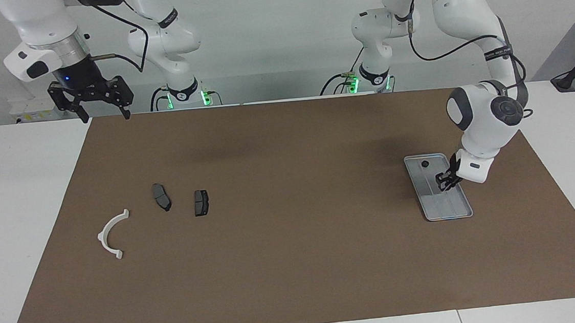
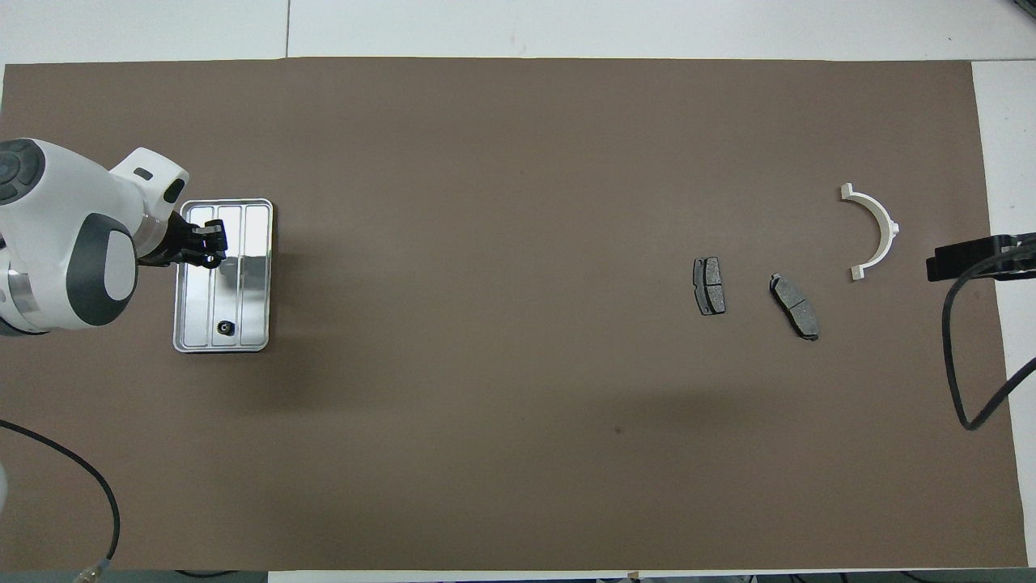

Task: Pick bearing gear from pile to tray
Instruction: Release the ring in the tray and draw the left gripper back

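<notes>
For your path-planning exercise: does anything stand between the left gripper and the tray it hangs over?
Nothing visible does. The left gripper hangs over the middle of the tray. The only thing in the tray is one small black round piece at its end nearer the robots, clear of the gripper.

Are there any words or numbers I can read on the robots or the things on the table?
Left arm: small white writing on a dark band, too small to read.
Right arm: the same kind of band, also too small to read.
Tray, the two brake pads and the white half-ring: no writing shows.
So nothing here can be read.
</notes>
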